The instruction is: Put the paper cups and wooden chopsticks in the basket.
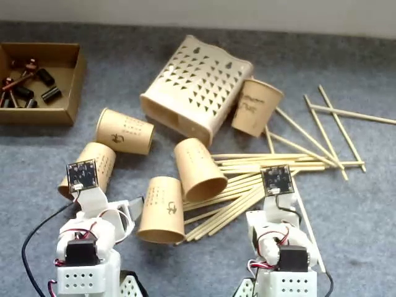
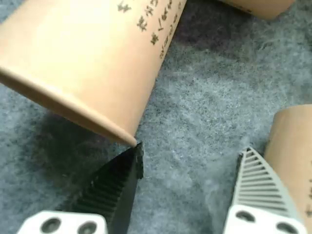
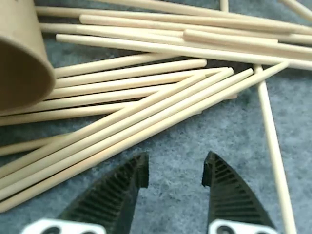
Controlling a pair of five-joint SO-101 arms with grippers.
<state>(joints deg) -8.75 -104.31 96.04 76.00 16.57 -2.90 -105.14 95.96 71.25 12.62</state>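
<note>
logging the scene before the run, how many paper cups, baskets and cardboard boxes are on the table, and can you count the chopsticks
paper cups: 5
basket: 1
cardboard box: 1
wooden chopsticks: overlapping pile, no exact count possible
total counted: 7

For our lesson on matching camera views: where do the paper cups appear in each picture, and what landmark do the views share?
High view: five cups near the basket.
Left wrist view: one cup at the black jaw's tip, another beside the white jaw.
Right wrist view: one cup's rim beside the chopsticks.
Shared landmark: the grey carpet.
</note>
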